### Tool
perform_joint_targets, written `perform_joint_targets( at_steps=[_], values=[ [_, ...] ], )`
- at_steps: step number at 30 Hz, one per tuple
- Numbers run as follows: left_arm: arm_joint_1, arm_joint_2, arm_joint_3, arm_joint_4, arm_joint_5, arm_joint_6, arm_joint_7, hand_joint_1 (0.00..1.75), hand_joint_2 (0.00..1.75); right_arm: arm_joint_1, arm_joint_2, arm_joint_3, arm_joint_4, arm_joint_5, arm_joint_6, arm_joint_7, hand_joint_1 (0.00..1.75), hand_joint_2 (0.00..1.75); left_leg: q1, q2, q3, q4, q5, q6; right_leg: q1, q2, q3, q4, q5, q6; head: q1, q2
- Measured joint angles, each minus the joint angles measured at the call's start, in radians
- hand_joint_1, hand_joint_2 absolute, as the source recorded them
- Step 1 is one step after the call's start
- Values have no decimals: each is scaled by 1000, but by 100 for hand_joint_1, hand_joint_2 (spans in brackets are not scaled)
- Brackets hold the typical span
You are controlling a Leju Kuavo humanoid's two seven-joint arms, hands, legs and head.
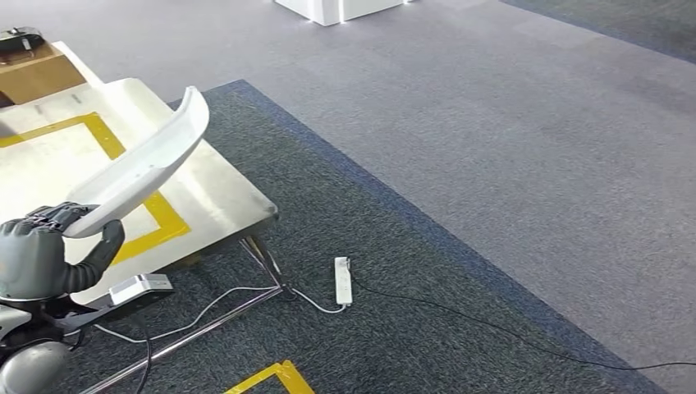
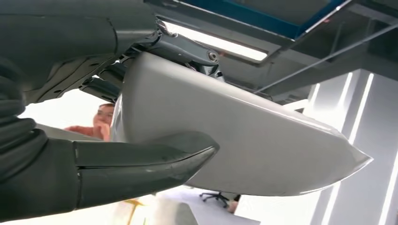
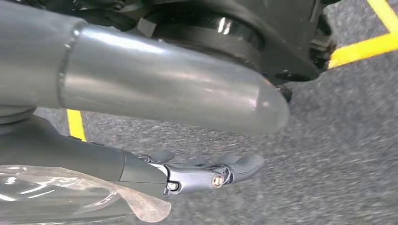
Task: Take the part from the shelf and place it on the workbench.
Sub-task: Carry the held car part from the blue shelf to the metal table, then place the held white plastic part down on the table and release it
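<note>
One long white part (image 1: 144, 164) is up in the air, held at its lower end by the left hand (image 1: 37, 254). The part is curved and smooth, and it slants up and away from the hand, over the near corner of the workbench (image 1: 222, 193). It does not touch the bench top. In the left wrist view the thick grey thumb (image 2: 155, 157) lies along one side of the part (image 2: 244, 140) and the darker fingers (image 2: 187, 49) press on the other side, so the hand grips it tight. The bench is a pale metal table with yellow tape lines (image 1: 160, 209) on top. Under its edge, a white power strip (image 1: 342, 281) lies on the dark carpet with a black cord running from it. The right hand (image 3: 206, 176) hangs low over the grey carpet; its fingers look a little bent, but I cannot tell if it is wide or closed.
</note>
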Motion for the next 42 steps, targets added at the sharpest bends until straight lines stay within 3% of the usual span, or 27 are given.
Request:
perform_joint_targets(
  at_steps=[2,3,4,5,7,8,9,11,13,15,17,19,20,21,22,24,26,28,30,32,34,35,36,37,39,41,42],
  values=[
    [-1,0,0,0,0,0,0,175,175,2,0,0,0,2,0,0,0,0,1,58,-58,125,-62,-9,2,-28,5,-2,-4,-8,-6,0],
    [-1,-1,0,0,1,0,0,175,175,3,0,0,0,2,0,0,0,0,3,69,-90,190,-86,-11,3,-43,6,-2,-6,-10,-6,0],
    [-1,-2,0,0,1,-1,0,175,175,3,0,0,0,2,0,1,0,0,4,73,-110,230,-93,-13,4,-57,8,-2,-9,-11,-6,0],
    [0,-2,0,0,1,-2,0,175,175,3,0,-1,0,2,0,1,0,0,4,75,-112,233,-80,-13,4,-72,11,-1,-11,-11,-6,0],
    [-1,-2,0,0,1,-2,0,175,175,1,0,-1,0,2,1,2,0,0,2,91,-59,128,-10,-6,6,-98,21,-2,-19,-8,-6,0],
    [-1,-2,0,0,1,-2,1,175,175,1,0,-1,0,3,1,2,0,0,-3,118,-24,59,18,1,8,-110,27,-2,-24,-5,-6,0],
    [-1,-2,1,0,1,-2,1,175,175,1,0,-1,0,4,1,2,0,0,-10,143,4,1,34,8,11,-120,31,-1,-29,-1,-7,0],
    [0,-1,1,0,2,1,0,175,175,2,1,-2,0,5,1,2,0,0,-21,168,22,-43,32,18,16,-144,36,-1,-36,10,-6,0],
    [4,-1,2,0,2,3,0,175,175,1,1,-2,0,7,2,2,0,0,-18,143,22,-52,33,25,17,-160,42,-4,-43,21,-5,0],
    [1,-1,3,-1,2,1,0,175,175,-2,2,-2,-1,10,3,2,0,0,-10,117,26,-61,38,34,13,-116,30,31,-68,31,-2,0],
    [-5,-2,2,-1,2,-4,0,175,175,-1,2,-3,-1,12,3,4,0,0,-6,91,28,-63,39,42,10,-52,-30,146,-121,38,4,0],
    [-2,-3,2,0,2,-6,1,175,175,2,2,-4,-1,13,3,7,0,0,-6,63,29,-63,38,44,9,-34,-99,260,-152,41,6,0],
    [0,-4,1,0,2,-6,1,175,175,4,2,-4,-1,13,3,8,0,0,-6,49,29,-62,37,44,9,-32,-115,273,-140,42,6,0],
    [2,-4,1,0,2,-6,1,175,175,4,2,-5,0,14,3,9,0,0,-5,34,30,-61,37,43,9,-29,-113,246,-108,42,6,0],
    [3,-4,1,0,2,-6,1,175,175,5,2,-5,0,15,3,9,0,0,-4,19,31,-59,35,41,7,-20,-92,185,-65,42,6,0],
    [3,-4,1,0,1,-6,1,175,175,5,2,-6,0,16,4,10,0,0,-3,-7,29,-53,32,33,1,25,-41,63,-11,38,6,0],
    [4,-3,1,0,0,-6,1,175,175,6,2,-6,0,18,5,11,0,0,-1,-30,23,-50,32,21,1,51,-14,16,-7,29,5,0],
    [8,-2,1,0,-1,-6,0,175,175,5,2,-7,0,19,6,12,0,0,4,-48,17,-51,36,9,3,31,-7,9,-4,16,5,0],
    [7,0,2,0,-3,-6,1,175,175,4,2,-7,0,22,8,12,0,0,2,-15,3,-23,18,-2,1,6,-1,3,-2,4,1,0],
    [1,0,1,0,-6,-9,2,175,175,5,2,-7,0,25,8,12,0,0,0,46,-45,82,-36,-12,0,-21,4,-1,-4,-6,-5,0],
    [-2,-1,0,0,-6,-13,4,175,175,5,2,-7,0,27,8,14,0,0,5,70,-105,205,-83,-19,2,-50,8,-1,-8,-10,-6,0],
    [-2,-2,0,0,-6,-15,4,175,175,5,2,-7,0,29,8,15,0,0,7,72,-118,230,-83,-20,2,-63,9,-1,-11,-10,-6,0],
    [-2,-2,0,0,-6,-15,5,175,175,4,2,-7,0,30,7,17,0,0,8,75,-110,214,-64,-20,2,-77,12,-1,-14,-9,-6,0],
    [-2,-2,0,0,-6,-15,6,175,175,4,2,-7,0,32,7,18,0,0,8,83,-85,164,-31,-19,2,-90,17,-1,-17,-7,-6,0],
    [-3,-1,0,0,-6,-13,6,175,175,4,3,-8,0,34,7,18,0,0,1,126,-15,28,27,-11,5,-113,25,0,-26,1,-7,0],
    [-3,-1,0,0,-6,-12,6,175,175,4,2,-8,0,34,9,16,0,0,-8,157,19,-40,37,0,10,-131,27,0,-35,14,-5,0],
    [-3,-1,0,0,-6,-12,5,175,175,3,2,-9,1,34,10,14,0,0,-11,154,21,-45,32,4,12,-141,29,-2,-38,20,-4,0]
  ],
)
